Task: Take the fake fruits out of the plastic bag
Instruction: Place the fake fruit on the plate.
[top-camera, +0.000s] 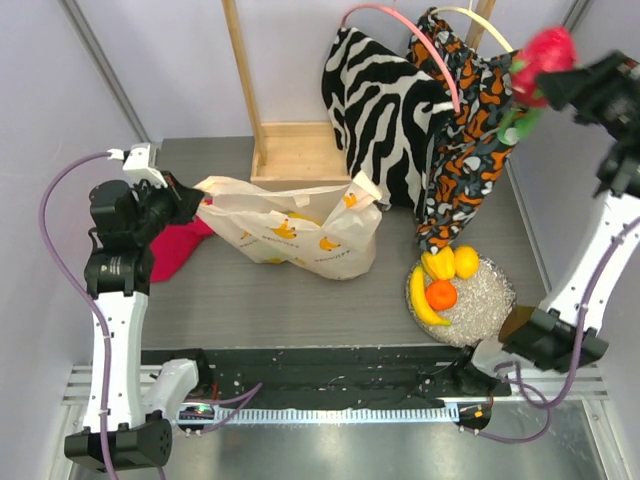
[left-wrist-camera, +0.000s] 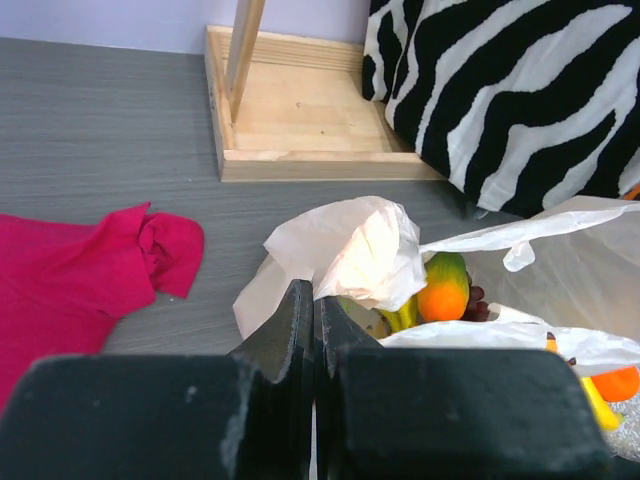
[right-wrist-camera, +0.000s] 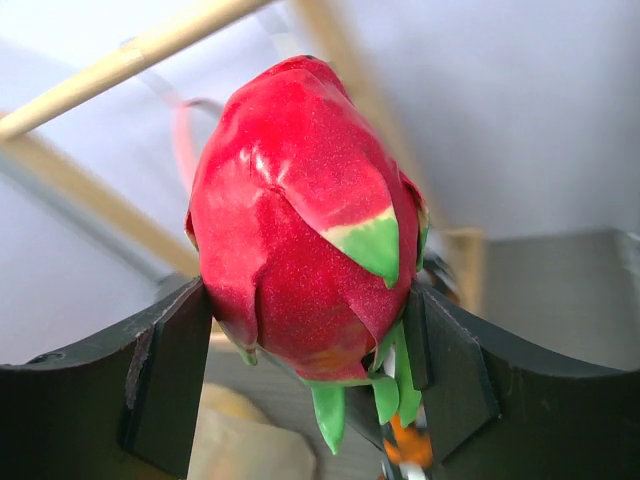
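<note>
The plastic bag (top-camera: 290, 235) lies crumpled on the grey worktop (top-camera: 250, 300) towards the back left, thin and creamy-white, printed with little yellow bananas, its mouth gaping upwards. The left pincer (left-wrist-camera: 313, 320) is squeezed fully together on the bag's left rim, a fold of the film caught at its tips. Through the opening, from the left wrist view, I can see a green-and-orange fruit (left-wrist-camera: 443, 285) with dark grapes (left-wrist-camera: 477, 303) tucked just beside it. High at the right, well clear of the worktop, the right pincer (right-wrist-camera: 305, 300) stands wide and grips a glossy red dragon fruit (right-wrist-camera: 300, 220) with green-tipped scales, one finger on each flank. Near the front right sits a glittery silver plate (top-camera: 490, 300) carrying a banana (top-camera: 425, 305), an orange (top-camera: 441, 294) and a lemon (top-camera: 466, 261), the lemon apart from the other two. A red cloth (top-camera: 180, 250) lies just left of the bag.
</note>
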